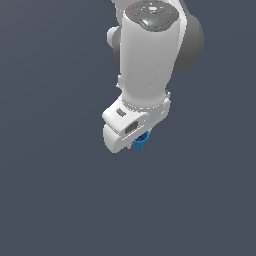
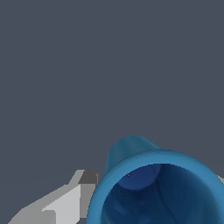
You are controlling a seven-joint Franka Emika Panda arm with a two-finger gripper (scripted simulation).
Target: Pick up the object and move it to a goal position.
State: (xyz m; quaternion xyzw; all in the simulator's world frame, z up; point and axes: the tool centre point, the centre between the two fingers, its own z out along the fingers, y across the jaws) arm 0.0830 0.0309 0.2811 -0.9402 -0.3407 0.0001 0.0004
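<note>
In the exterior view the white arm [image 1: 147, 55] descends from the upper edge of the frame, and its hand housing [image 1: 131, 125] points downward and toward the exterior view's left. The object [image 1: 140, 141], a small bright-blue cup-like piece with a ridged outer surface, protrudes from beneath the housing on the exterior view's right side, touching it, and is largely hidden by it. The gripper [image 1: 137, 142] sits at this same location; its fingers are concealed behind the housing in this view. In the wrist view the object [image 2: 153, 188] fills the lower portion of the frame, with its open mouth turned toward the camera: a thick blue rim surrounds a darker blue interior, and the body narrows away from the lens. One of the fingers [image 2: 65, 203], light grey with a darker tip, lies directly beside the rim and appears to touch it; a sliver of pale grey shows at the opposite frame edge. The fingers appear closed on the object, set wide apart, around its width. The background [image 1: 50, 190] is uniform dark grey-blue, and no supporting surface can be distinguished from it
</note>
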